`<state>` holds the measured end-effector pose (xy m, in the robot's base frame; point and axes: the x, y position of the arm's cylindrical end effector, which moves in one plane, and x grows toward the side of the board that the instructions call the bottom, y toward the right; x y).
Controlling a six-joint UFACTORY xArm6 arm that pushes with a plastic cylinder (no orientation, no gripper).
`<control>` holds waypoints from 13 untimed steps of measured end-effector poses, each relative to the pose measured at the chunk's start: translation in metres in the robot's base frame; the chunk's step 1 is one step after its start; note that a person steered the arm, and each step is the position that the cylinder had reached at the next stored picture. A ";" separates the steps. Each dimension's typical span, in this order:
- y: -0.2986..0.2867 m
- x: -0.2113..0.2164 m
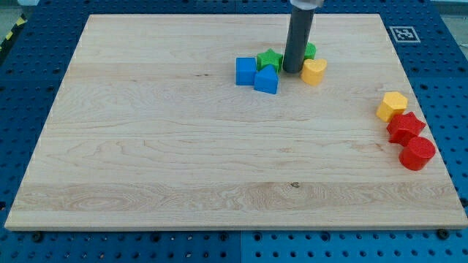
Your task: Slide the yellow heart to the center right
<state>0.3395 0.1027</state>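
Observation:
The yellow heart [314,71] lies near the view's top, right of centre. My tip [292,71] rests on the board just left of the heart, touching or nearly touching it. The rod rises from there and hides part of a green block [310,51] behind it. A green star [269,58] sits left of the rod. A blue cube [246,71] and a second blue block [267,79] lie just left of my tip.
At the view's right edge a yellow hexagon [392,106], a red star [405,128] and a red cylinder [417,153] stand in a slanted row. The wooden board [183,161] is ringed by a blue perforated table.

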 end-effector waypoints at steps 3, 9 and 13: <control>0.000 0.015; 0.051 0.011; 0.077 0.034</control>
